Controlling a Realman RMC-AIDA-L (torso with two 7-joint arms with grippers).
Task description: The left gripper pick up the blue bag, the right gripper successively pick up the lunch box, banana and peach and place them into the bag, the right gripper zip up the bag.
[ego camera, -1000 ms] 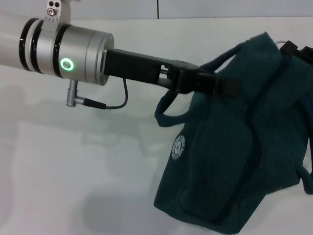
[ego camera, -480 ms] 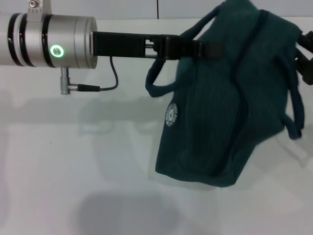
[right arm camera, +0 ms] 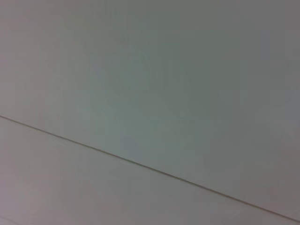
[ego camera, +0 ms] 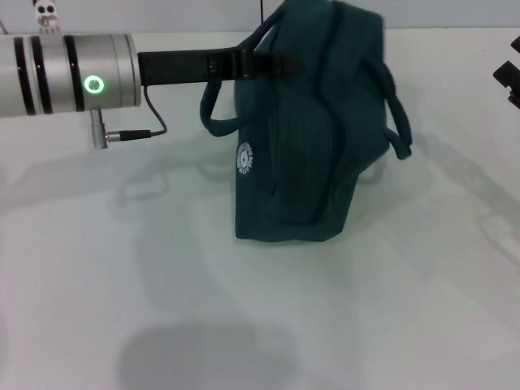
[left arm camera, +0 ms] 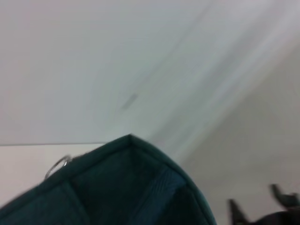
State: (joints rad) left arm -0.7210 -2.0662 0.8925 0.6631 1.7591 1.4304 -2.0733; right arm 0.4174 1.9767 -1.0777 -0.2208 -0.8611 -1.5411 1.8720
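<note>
The blue bag (ego camera: 301,138) hangs upright from its top edge, white round logo (ego camera: 244,158) facing left and one loop handle (ego camera: 213,110) drooping beside it. My left gripper (ego camera: 272,65) reaches in from the left and is shut on the bag's upper rim. In the left wrist view the bag's top corner (left arm camera: 126,183) fills the lower part, with the metal ring zipper pull (left arm camera: 58,165) at its edge. Only a black piece of my right gripper (ego camera: 509,81) shows at the far right, apart from the bag. Lunch box, banana and peach are out of view.
White tabletop (ego camera: 260,309) spreads in front of and to both sides of the bag. A pale wall (ego camera: 162,12) runs along the table's far edge. The right wrist view shows only a plain pale surface with one thin seam (right arm camera: 150,168).
My left arm has carried the bag leftward and away from me, and the bag now hangs upright and narrower. The right gripper has drawn back toward the right edge.
</note>
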